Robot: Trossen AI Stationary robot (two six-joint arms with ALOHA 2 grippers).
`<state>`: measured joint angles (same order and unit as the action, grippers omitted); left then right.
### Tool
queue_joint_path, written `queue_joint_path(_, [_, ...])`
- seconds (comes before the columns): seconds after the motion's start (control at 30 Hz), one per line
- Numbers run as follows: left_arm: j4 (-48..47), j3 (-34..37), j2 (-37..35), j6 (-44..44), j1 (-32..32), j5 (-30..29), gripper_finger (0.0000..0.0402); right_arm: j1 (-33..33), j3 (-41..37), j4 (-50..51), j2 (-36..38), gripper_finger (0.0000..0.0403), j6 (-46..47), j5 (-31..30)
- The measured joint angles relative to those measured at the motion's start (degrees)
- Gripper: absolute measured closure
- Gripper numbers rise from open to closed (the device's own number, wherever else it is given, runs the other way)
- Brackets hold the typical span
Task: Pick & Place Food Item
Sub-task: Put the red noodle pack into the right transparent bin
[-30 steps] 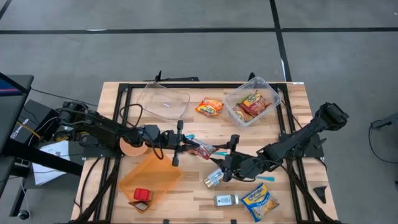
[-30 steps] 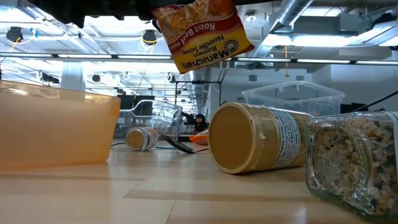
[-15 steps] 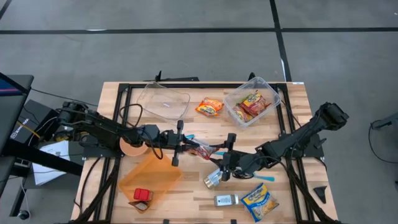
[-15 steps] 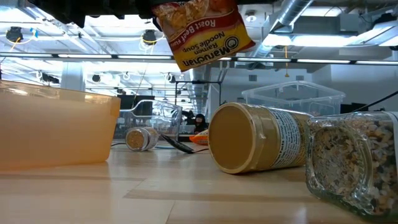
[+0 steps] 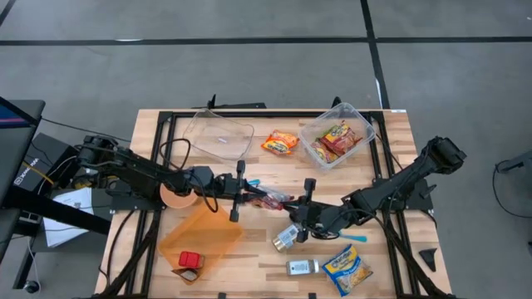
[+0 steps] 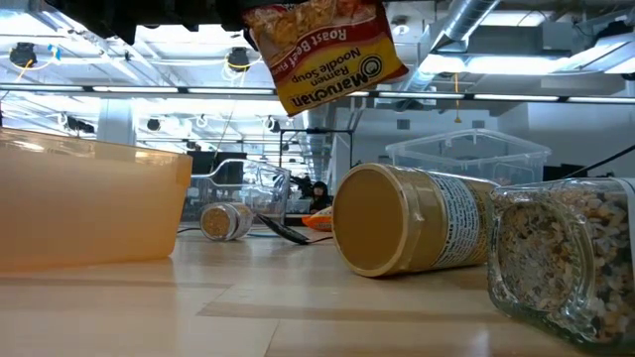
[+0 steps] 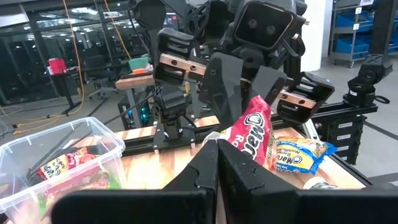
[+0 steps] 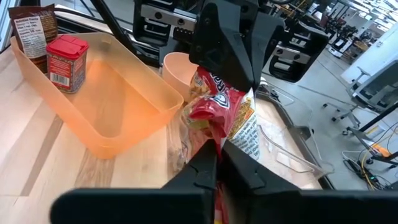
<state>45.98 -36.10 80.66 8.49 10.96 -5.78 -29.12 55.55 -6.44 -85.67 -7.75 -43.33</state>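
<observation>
A red and yellow ramen noodle packet [image 5: 271, 198] hangs above the table's middle between my two grippers. In the low view the packet [image 6: 322, 50] is high above the wooden top. My left gripper [image 5: 253, 195] reaches in from the table's left and is shut on the packet's left end. My right gripper [image 5: 293, 204] comes from the right and is shut on its right end. The left wrist view shows the packet [image 7: 255, 134] standing on edge in front of the right gripper [image 7: 245, 99]. My left gripper pinches the packet's left end [image 7: 231, 140] between its two fingers, coming in level from the table's left. The packet is clear of the table. My right gripper pinches the crumpled red end of the packet [image 8: 214, 132] between its two fingers. It comes from the table's right, slanting slightly down.
An orange bin [image 5: 199, 237] holding a red tin [image 5: 189, 260] lies near left. A clear tub with packets [image 5: 337, 137], a clear lid [image 5: 219, 135] and another packet [image 5: 281, 143] lie far. A tipped jar [image 5: 285, 238], a small jar [image 5: 302, 267] and a blue bag [image 5: 347, 270] lie near right.
My right gripper has edged toward the packet and shut on its right end. The packet stays in the air and has tipped slightly. My left gripper has kept its hold and its place.
</observation>
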Motion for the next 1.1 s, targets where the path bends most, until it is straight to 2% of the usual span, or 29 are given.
queue_joint_path(0.17, [-0.6, 0.0, 0.0, 0.0, -0.1, -0.2, 0.0393, 0.0, 0.0, 0.0, 0.0, 0.0397, 0.0, 0.0])
queue_joint_path(0.27, [-0.9, 0.0, 0.0, 0.3, -0.1, -3.0, 0.0375, 0.0, 0.0, 0.1, 0.0, 0.0397, 0.2, 0.0])
queue_joint_path(0.53, [-5.3, 0.0, 0.0, 6.1, -0.1, -11.5, 0.0274, 0.0, 0.0, 0.8, 0.1, 0.0401, 1.5, -2.3])
queue_joint_path(0.73, [-8.1, 0.0, 0.0, 9.1, 0.4, -12.9, 0.0212, 0.0, 0.0, 4.3, 1.1, 0.0402, 5.4, -8.4])
queue_joint_path(0.93, [-12.1, 0.0, -1.0, 14.0, 3.0, -13.6, 0.0193, 0.3, 0.0, 10.8, 3.2, 0.0402, 15.0, -15.3])
queue_joint_path(1.1, [-17.0, -0.1, -5.4, 14.8, 5.0, -14.0, 0.0200, 2.2, 0.0, 20.6, 6.5, 0.0403, 31.5, -16.7])
